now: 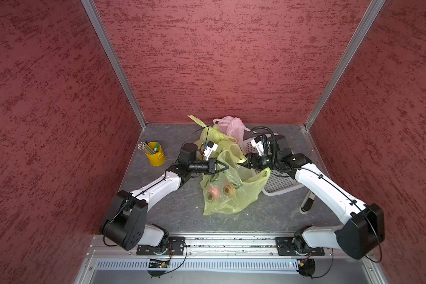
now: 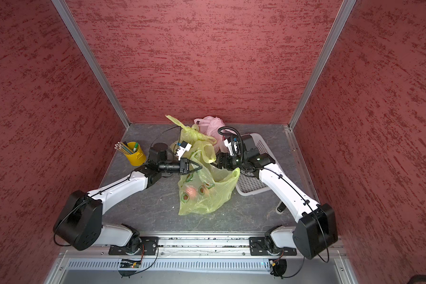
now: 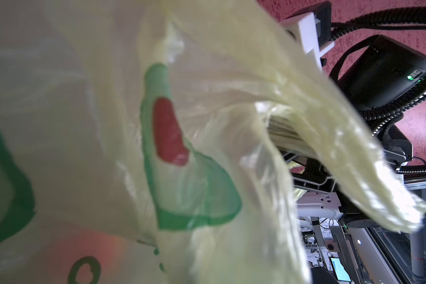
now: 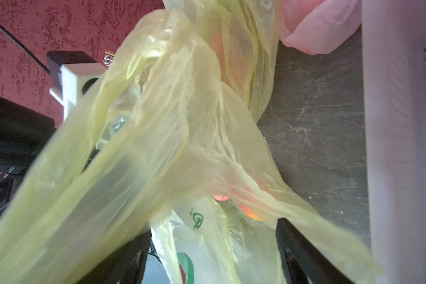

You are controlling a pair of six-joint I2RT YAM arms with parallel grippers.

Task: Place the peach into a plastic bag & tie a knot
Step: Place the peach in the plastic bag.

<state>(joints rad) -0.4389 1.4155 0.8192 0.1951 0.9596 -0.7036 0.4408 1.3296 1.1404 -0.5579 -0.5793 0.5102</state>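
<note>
peach (image 1: 214, 192) inside yellow plastic bag (image 1: 234, 200) on tabletop (image 1: 177, 206), left end effector (image 1: 225, 168) pressed together on bag rim, right end effector (image 4: 213, 226) spread around loose bag handle

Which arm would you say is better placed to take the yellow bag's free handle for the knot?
Right. The right gripper is open beside the free handle; the left gripper is shut on the yellow bag, peach inside.
</note>
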